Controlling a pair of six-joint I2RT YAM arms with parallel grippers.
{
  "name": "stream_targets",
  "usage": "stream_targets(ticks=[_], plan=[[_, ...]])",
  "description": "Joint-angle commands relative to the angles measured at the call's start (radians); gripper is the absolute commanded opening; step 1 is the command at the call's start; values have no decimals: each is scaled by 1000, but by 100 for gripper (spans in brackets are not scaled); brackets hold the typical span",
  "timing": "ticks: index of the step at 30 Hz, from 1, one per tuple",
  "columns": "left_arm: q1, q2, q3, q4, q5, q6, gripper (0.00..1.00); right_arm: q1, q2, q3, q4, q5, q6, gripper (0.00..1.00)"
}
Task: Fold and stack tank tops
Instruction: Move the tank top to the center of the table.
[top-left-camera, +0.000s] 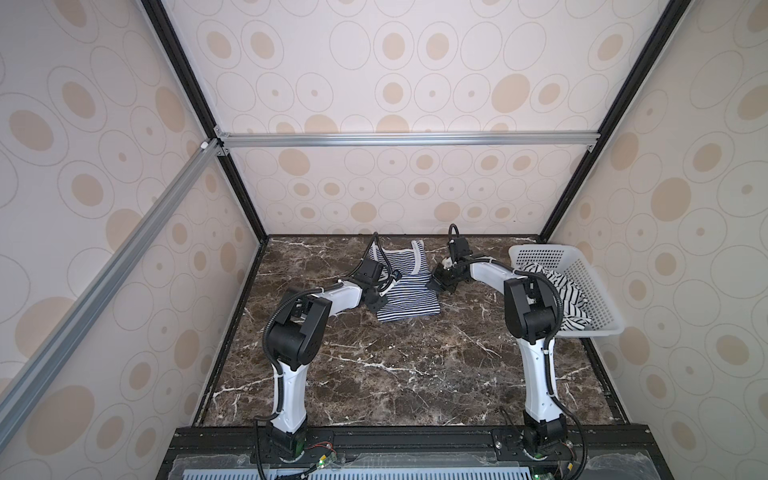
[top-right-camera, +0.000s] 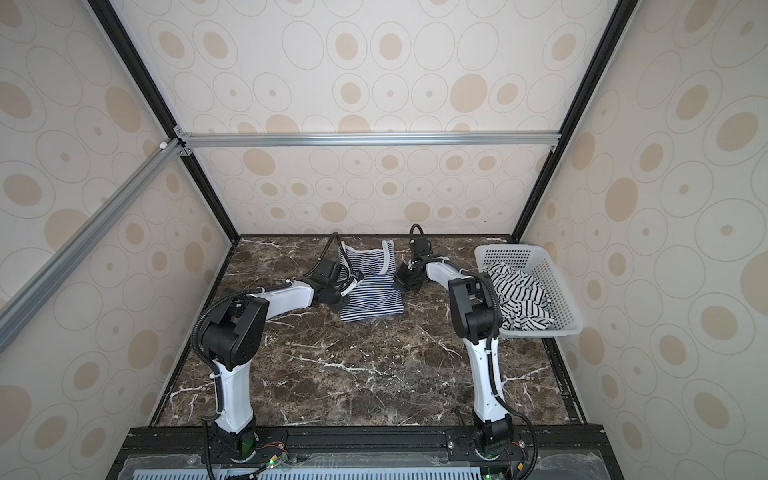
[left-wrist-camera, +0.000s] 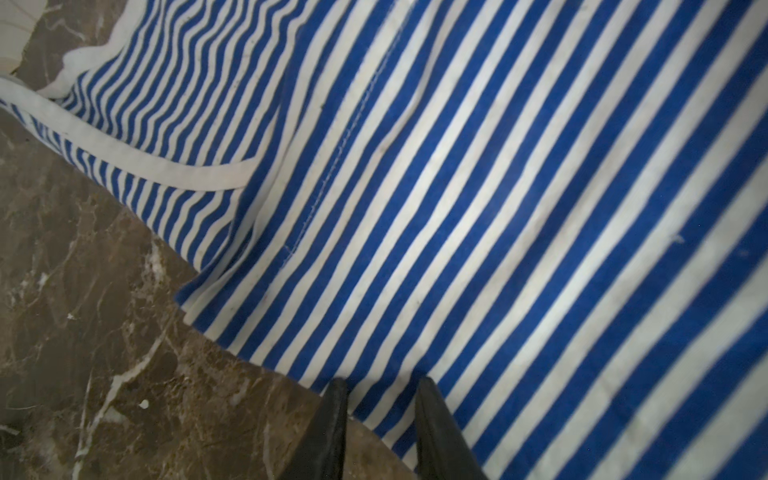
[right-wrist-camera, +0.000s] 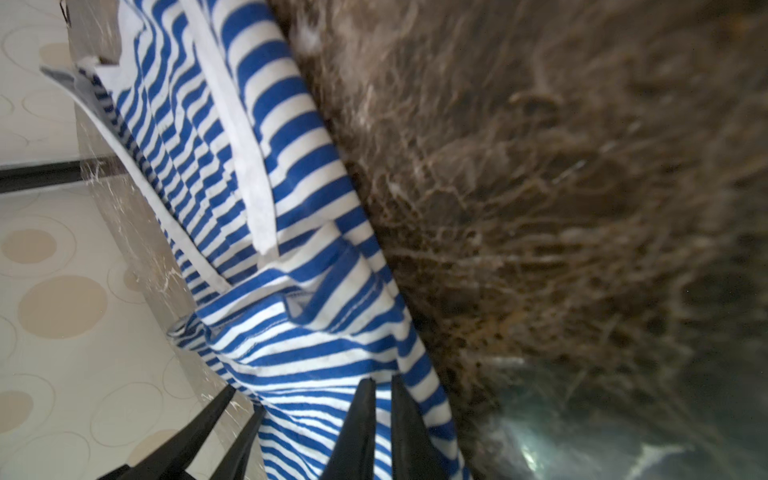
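A navy-and-white striped tank top (top-left-camera: 405, 291) (top-right-camera: 372, 291) lies spread on the marble table, straps toward the back wall. My left gripper (top-left-camera: 377, 305) (left-wrist-camera: 380, 384) is low at its left edge. The jaws stand apart over the flat hem (left-wrist-camera: 498, 208), pinching nothing. My right gripper (top-left-camera: 436, 284) (right-wrist-camera: 382, 380) is at the top's right edge, its fingers almost together on bunched cloth (right-wrist-camera: 291, 353) whose stripes pull toward the tips. The other tank top (top-left-camera: 569, 291) (top-right-camera: 519, 291), white with black stripes, lies crumpled in the basket.
The white perforated basket (top-left-camera: 540, 249) (top-right-camera: 507, 249) stands at the table's right edge, beside my right arm's elbow. Patterned walls close in the back and both sides. Bare marble table (top-left-camera: 395, 365) stretches from the spread top to the front rail.
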Motion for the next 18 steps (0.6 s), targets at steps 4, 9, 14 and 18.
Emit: stream_targets(ticks=[4,9,14,18], plan=[[-2,-110,-72,-14,-9,-6,33,7,-213,-172,15,13,-27,25],[-12,-215,-115,-39,60,-31,34,30,-348,-322,36,10,-25,26],[-47,-233,-154,-31,84,-29,34,78,-371,-386,77,-10,-18,26],[-60,-199,-168,-3,95,-36,34,91,-329,-404,123,-24,-5,25]])
